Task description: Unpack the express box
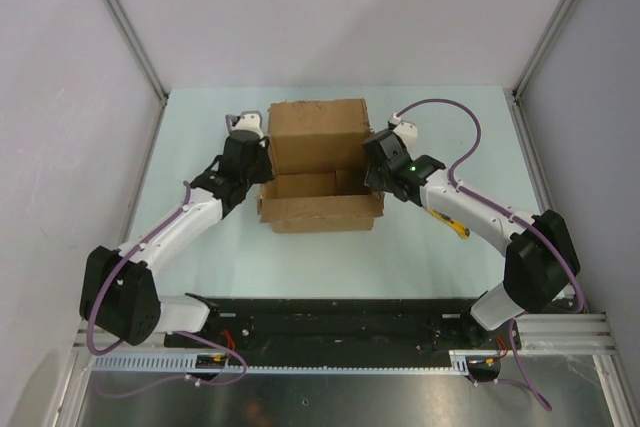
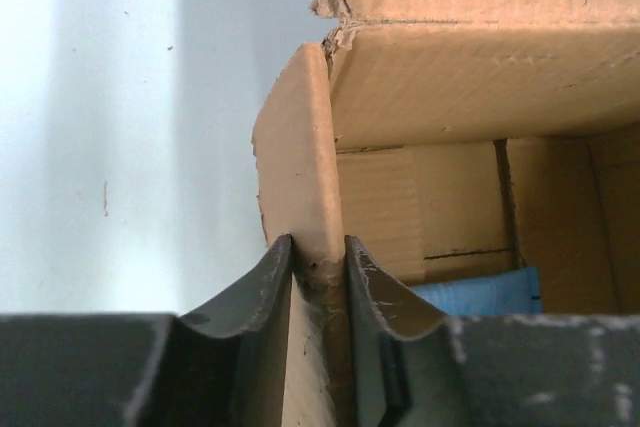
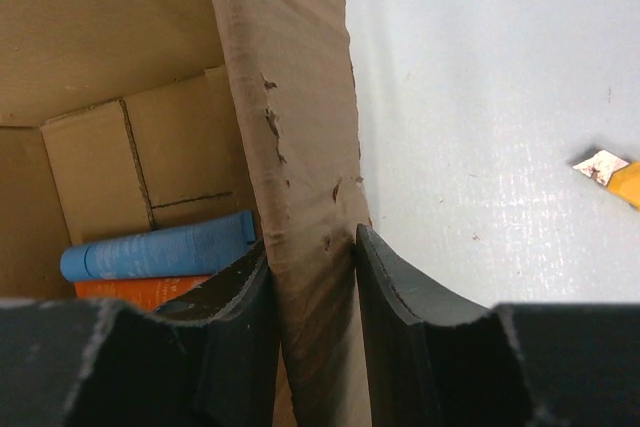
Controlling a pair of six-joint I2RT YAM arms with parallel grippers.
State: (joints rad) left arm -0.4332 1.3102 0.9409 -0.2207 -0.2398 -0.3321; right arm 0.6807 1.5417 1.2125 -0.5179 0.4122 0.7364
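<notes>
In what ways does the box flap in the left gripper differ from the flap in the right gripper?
The left flap looks smooth and clean; the right flap is wrinkled with small tears. The left flap stands on the left side of the express box, the right flap on its right side. Both are brown cardboard, each pinched by its own gripper: left gripper, right gripper.

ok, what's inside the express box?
Inside the express box, a blue rolled item lies at the bottom with an orange item beside it. The right claw partly covers both. Part of the bare floor is in sight.
</notes>
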